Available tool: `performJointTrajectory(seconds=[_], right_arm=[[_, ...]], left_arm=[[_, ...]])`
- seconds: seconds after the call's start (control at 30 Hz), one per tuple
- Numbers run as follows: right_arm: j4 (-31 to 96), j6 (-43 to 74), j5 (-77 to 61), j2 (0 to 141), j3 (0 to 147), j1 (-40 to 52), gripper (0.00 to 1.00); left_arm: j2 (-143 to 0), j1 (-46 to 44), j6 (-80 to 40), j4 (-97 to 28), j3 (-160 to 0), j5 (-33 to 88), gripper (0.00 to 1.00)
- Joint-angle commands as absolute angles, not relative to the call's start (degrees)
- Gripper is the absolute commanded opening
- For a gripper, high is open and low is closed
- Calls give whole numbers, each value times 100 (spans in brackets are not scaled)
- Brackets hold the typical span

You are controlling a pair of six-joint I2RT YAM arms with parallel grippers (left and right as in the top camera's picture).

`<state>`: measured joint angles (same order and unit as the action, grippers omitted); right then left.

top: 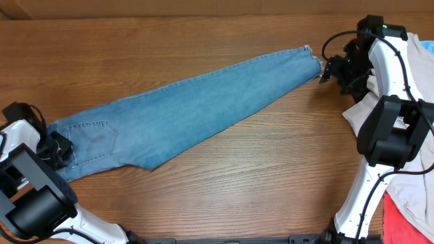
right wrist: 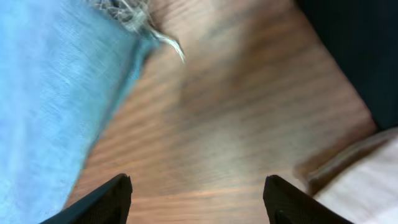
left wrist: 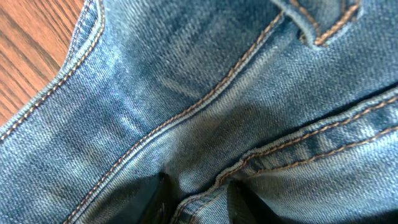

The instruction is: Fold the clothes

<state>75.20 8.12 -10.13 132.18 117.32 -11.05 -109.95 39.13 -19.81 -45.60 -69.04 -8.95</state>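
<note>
While the left fingers pinch the single pair of jeans, the right fingers hang spread beside its frayed hem.

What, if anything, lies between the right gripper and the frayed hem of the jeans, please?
Nothing visible does. The right gripper is open just off the frayed hem of the jeans, with only bare table between them. The beige garment lies on its other side, away from the hem.
</note>
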Motion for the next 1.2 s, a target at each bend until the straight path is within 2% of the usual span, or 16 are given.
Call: performJointTrajectory(seconds=[0.0,0.47,0.63,0.7,0.83,0.97,1.07,1.17], right_arm=[[7129,679,-1420,13181,11657,-1090,71],[4790,727,-1686,13194,10235,-856,69],[4042,727,-1682,13194,9870,-711,59],[3830,749,-1680,13194,9841,-679,49],[3662,910,-1656,13192,9841,-672,4],[4272,1203,-1140,13120,9944,-854,4],[5391,1686,-268,12807,10158,-1234,4],[6069,1675,-215,12425,10173,-1525,4]], left_arm=[[-11238,3964,-2141,-4613,-6805,-884,35],[-11238,3931,-2078,-4602,-6805,-891,36],[-11238,3931,-2075,-4633,-6805,-888,36],[-11238,3931,-2075,-4652,-6805,-891,36],[-11238,3931,-2073,-4670,-6805,-888,37],[-11238,3931,-1920,-4641,-6805,-880,36],[-11238,3931,-1669,-4613,-6904,-886,28],[-11238,3929,-1575,-4624,-7192,-773,22]])
